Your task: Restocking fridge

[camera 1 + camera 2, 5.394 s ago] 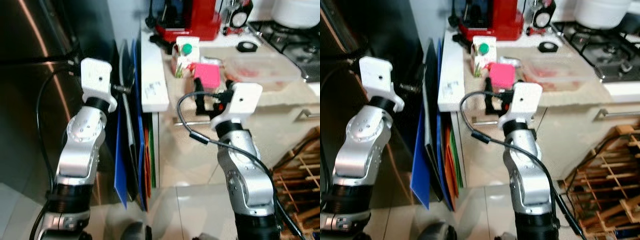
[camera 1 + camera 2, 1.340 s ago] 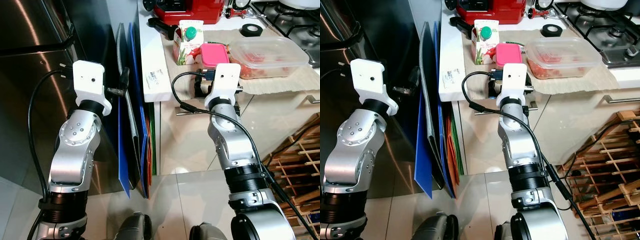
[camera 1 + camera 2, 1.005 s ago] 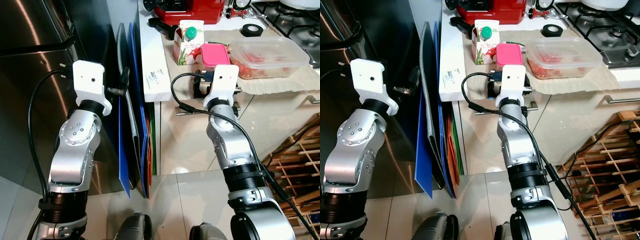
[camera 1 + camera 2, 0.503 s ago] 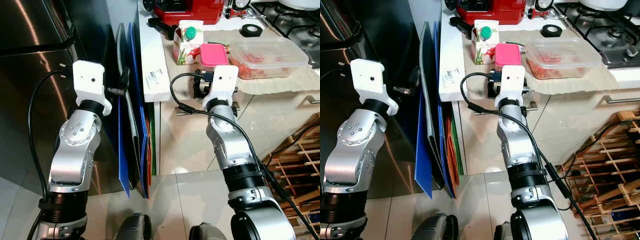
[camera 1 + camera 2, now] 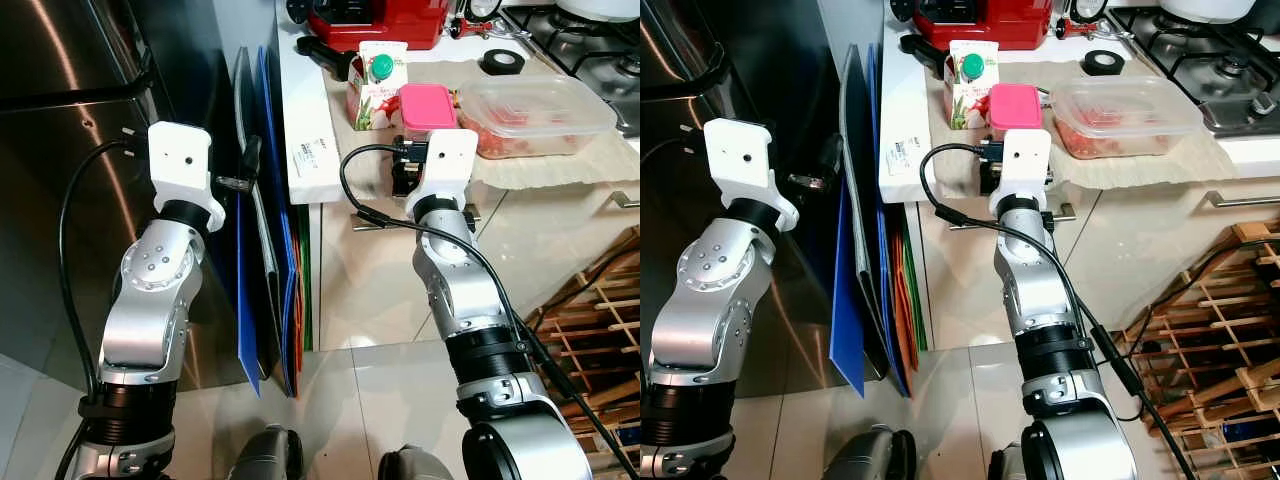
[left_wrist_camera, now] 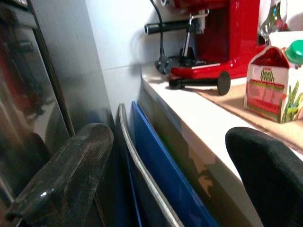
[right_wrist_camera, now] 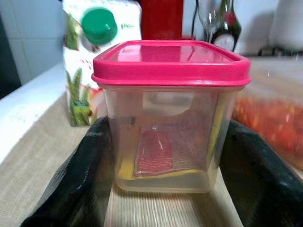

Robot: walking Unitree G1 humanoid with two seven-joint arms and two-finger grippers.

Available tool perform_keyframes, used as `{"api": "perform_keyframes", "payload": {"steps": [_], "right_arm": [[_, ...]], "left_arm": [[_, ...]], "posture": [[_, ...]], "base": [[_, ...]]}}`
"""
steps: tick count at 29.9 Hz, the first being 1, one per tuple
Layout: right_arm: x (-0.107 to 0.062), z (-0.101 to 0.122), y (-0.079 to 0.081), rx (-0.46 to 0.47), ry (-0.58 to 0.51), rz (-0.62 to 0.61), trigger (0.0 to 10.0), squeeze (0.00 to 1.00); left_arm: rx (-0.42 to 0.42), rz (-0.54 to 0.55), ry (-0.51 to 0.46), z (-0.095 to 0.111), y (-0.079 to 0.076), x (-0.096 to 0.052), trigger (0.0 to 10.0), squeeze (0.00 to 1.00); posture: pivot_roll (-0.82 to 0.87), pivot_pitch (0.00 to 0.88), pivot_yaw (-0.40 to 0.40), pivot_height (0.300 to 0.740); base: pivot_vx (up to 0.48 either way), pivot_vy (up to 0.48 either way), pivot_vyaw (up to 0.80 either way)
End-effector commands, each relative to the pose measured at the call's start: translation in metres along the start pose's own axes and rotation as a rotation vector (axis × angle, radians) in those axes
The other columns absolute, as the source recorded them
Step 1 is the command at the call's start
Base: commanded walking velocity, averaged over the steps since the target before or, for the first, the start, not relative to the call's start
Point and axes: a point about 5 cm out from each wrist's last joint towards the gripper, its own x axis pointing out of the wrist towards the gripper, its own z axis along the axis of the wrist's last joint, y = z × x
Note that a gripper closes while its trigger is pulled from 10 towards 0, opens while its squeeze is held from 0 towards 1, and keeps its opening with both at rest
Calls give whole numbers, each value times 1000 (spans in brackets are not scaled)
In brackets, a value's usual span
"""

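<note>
Kitchen counter (image 5: 305, 120) beside the fridge (image 5: 70, 130): right gripper (image 7: 161, 156) has advanced, its wide-open fingers now flanking the pink-lidded tub (image 7: 168, 113) beside the carton (image 5: 377, 84), ready to close; left gripper (image 6: 156, 189) idles, spread open.

Pink-lidded tub (image 7: 170, 118): clear, square, upright on beige mat, sachets inside. Juice carton (image 5: 375, 84): green cap, upright just beside it. Flat clear box (image 5: 533, 113) with red contents, lid on, near tub's other side

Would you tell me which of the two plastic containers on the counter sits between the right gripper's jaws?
The small pink-lidded container, flanked by the right gripper; the wide clear-lidded container lies further right.
</note>
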Motion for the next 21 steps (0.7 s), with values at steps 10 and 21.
{"api": "perform_keyframes", "payload": {"steps": [10,21], "right_arm": [[-11,56,-16,-68,-328,-21,0,0],[-47,75,-44,-211,-525,-123,0,0]], "left_arm": [[47,-12,28,-8,-10,3,10000,0],[-17,-108,-47,-13,-44,-1,9098,0]], "posture": [[126,124,13,710],[80,59,-3,710]], "base": [[0,0,0],[0,0,0]]}}
